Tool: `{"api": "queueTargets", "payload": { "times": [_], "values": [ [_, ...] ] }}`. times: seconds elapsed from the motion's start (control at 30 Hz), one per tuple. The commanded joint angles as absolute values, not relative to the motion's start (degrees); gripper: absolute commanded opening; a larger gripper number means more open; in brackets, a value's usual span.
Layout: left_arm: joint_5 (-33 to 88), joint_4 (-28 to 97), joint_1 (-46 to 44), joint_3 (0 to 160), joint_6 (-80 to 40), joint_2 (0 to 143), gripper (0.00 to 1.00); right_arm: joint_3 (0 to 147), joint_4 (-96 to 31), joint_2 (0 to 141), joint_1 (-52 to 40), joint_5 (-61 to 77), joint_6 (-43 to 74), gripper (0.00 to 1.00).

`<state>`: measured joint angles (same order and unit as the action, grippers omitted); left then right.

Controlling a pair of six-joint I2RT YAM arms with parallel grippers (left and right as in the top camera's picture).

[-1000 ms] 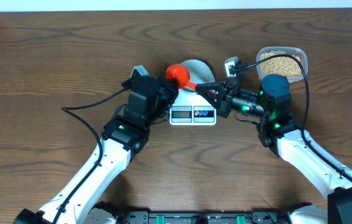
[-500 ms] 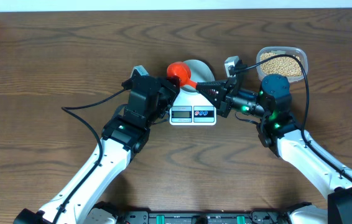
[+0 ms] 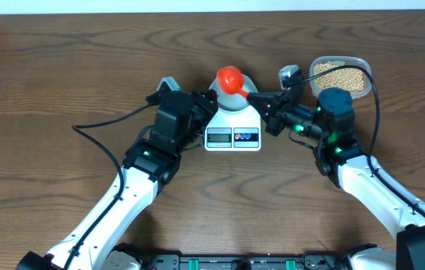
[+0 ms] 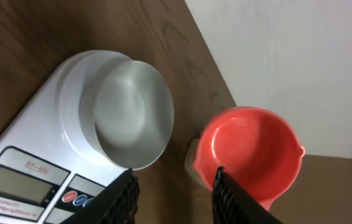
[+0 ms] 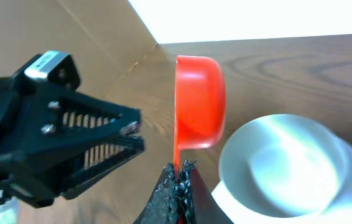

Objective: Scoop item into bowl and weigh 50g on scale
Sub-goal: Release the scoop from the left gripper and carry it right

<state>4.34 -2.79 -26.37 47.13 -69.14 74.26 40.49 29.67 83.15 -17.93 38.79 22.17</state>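
The white scale (image 3: 233, 137) holds the empty pale bowl (image 3: 236, 100). My right gripper (image 3: 257, 96) is shut on the handle of a red scoop (image 3: 230, 76), whose cup is tipped on its side over the bowl's far left rim. In the left wrist view the scoop (image 4: 250, 149) looks empty, beside the bowl (image 4: 132, 115) on the scale (image 4: 27, 168). My left gripper (image 4: 173, 199) is open and empty at the scale's left side (image 3: 207, 103). The right wrist view shows the jaws (image 5: 179, 180) on the scoop (image 5: 199, 102) next to the bowl (image 5: 288, 162). Tan beans (image 3: 339, 76) lie at the far right.
The beans sit in a clear plastic tub (image 3: 366, 71) behind my right arm. A black cable (image 3: 103, 133) runs over the table left of my left arm. A white wall edge (image 4: 288, 62) lies beyond the table's far side.
My right gripper has swung the red scoop from the bowl's left side to over its far rim. The left arm has not moved.
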Motion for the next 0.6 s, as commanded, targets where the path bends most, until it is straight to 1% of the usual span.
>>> {"api": "queueTargets", "payload": {
  "times": [0.0, 0.3, 0.43, 0.57],
  "values": [
    [3.33, -2.66, -26.44, 46.83, -63.48, 74.52, 0.43, 41.23, 29.8, 83.37, -15.29, 39.55, 20.51, 0.01],
    [0.62, -1.34, -26.44, 46.83, -61.93, 74.52, 0.52, 41.25, 29.78, 83.35, -7.29, 54.98, 21.78, 0.01],
    [-0.08, -0.23, -26.44, 46.83, -61.91, 74.52, 0.55, 41.25, 29.76, 83.35, -1.37, 60.16, 27.75, 0.01],
    [-1.85, 1.21, -26.44, 46.83, -61.93, 74.52, 0.61, 41.25, 29.76, 83.35, 5.48, 64.14, 34.46, 0.01]
  ]
}}
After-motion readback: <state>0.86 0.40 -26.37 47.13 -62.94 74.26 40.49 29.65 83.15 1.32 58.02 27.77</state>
